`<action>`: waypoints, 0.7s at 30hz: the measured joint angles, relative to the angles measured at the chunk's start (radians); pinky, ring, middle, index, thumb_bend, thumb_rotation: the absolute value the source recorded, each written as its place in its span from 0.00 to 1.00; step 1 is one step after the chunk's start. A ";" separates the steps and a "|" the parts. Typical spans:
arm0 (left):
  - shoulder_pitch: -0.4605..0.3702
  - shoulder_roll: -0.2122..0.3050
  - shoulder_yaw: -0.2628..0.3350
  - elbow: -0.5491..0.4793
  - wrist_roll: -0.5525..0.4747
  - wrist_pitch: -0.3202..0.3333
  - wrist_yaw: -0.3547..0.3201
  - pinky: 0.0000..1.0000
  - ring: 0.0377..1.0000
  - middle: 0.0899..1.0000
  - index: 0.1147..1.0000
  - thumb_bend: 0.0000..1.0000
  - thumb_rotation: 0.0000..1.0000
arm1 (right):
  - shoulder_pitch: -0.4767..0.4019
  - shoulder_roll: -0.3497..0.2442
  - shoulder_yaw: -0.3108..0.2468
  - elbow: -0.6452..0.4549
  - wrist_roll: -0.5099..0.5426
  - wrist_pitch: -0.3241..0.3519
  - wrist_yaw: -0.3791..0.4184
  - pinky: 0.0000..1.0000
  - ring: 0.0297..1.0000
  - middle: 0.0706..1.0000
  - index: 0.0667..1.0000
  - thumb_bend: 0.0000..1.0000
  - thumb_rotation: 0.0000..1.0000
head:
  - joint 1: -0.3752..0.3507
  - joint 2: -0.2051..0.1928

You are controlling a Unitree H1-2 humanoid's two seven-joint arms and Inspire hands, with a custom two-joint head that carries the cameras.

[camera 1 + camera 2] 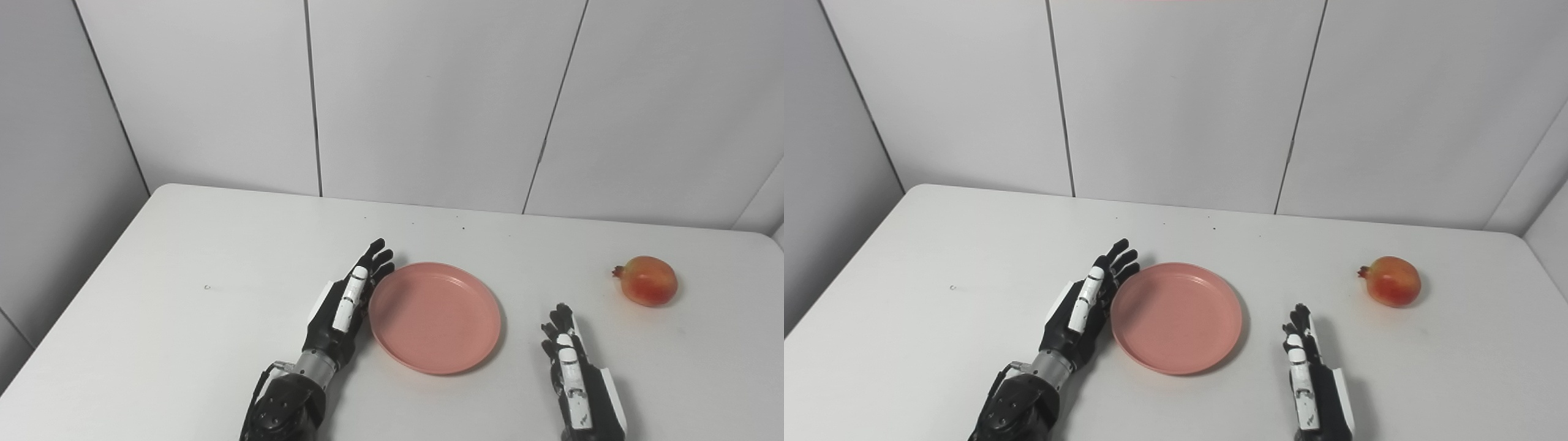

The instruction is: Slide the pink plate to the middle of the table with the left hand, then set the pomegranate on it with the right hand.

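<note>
1. The left hand [343,309] is seen on the table [184,318] just left of the plate [435,316], set on edge with its fingers [375,260] stretched out and pointing to the far side; nothing is held in it.
2. The inner side of that hand lies against the plate's left rim, or so close that no gap can be made out.
3. The left forearm is seen coming in from the near edge, left of centre.
4. The right hand [1312,373] is seen at the near edge, right of the plate and apart from it, also on edge with fingers extended toward the far side; it is open and nothing is gripped.
5. The plate, pink and round, is placed flat near the middle of the table, between the two hands, and nothing is carried on it.
6. The pomegranate [1391,281] is found on the table to the far right, well apart from the plate and farther off than the right hand, with its crown pointing left.
7. The table is white, and grey wall panels [429,98] are seen behind its far edge.
</note>
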 measured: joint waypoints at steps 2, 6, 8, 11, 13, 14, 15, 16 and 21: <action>0.001 -0.001 0.000 0.000 0.000 -0.002 0.000 0.98 0.94 0.95 0.94 0.47 1.00 | 0.000 0.003 0.001 0.000 -0.005 0.000 -0.003 1.00 0.98 1.00 1.00 0.26 1.00 | -0.005 0.002; 0.005 -0.005 0.001 -0.001 0.000 -0.006 0.000 0.98 0.95 0.95 0.94 0.48 1.00 | -0.001 0.008 0.003 0.000 -0.011 0.000 -0.010 1.00 0.98 1.00 1.00 0.27 1.00 | -0.008 0.003; 0.008 -0.009 0.000 -0.003 0.000 -0.007 0.000 0.97 0.94 0.95 0.94 0.48 1.00 | -0.002 0.008 0.004 0.001 -0.011 0.000 -0.010 1.00 0.98 1.00 1.00 0.27 1.00 | -0.008 0.003; 0.010 -0.010 -0.001 -0.004 0.001 -0.009 0.000 0.96 0.95 0.95 0.94 0.48 1.00 | -0.002 0.007 0.005 0.001 -0.012 0.000 -0.010 1.00 0.99 1.00 1.00 0.28 1.00 | -0.027 0.003; 0.011 -0.010 -0.001 -0.005 0.002 -0.009 0.000 0.96 0.95 0.95 0.94 0.48 1.00 | -0.003 0.002 0.009 0.002 -0.026 0.000 -0.010 1.00 0.99 1.00 1.00 0.29 1.00 | -0.028 0.005; 0.011 -0.010 -0.001 -0.006 0.002 -0.010 0.000 0.96 0.95 0.95 0.94 0.48 1.00 | -0.004 -0.002 0.011 0.002 -0.033 0.000 -0.010 1.00 0.99 1.00 1.00 0.30 1.00 | -0.031 0.005; 0.011 -0.010 -0.001 -0.006 0.003 -0.011 0.000 0.96 0.94 0.95 0.93 0.48 1.00 | -0.006 -0.007 0.012 0.002 -0.038 0.000 -0.010 1.00 0.99 1.00 1.00 0.32 1.00 | -0.044 0.005; 0.012 -0.010 -0.001 -0.006 0.003 -0.013 0.000 0.96 0.94 0.94 0.93 0.49 1.00 | -0.007 -0.010 0.012 0.002 -0.044 0.000 -0.009 1.00 0.99 1.00 1.00 0.34 1.00 | -0.045 0.005; 0.017 -0.011 -0.003 -0.012 0.004 -0.023 0.000 0.96 0.94 0.95 0.93 0.48 1.00 | -0.011 -0.027 0.007 -0.007 -0.083 0.000 -0.011 1.00 0.98 1.00 1.00 0.41 1.00 | -0.066 0.006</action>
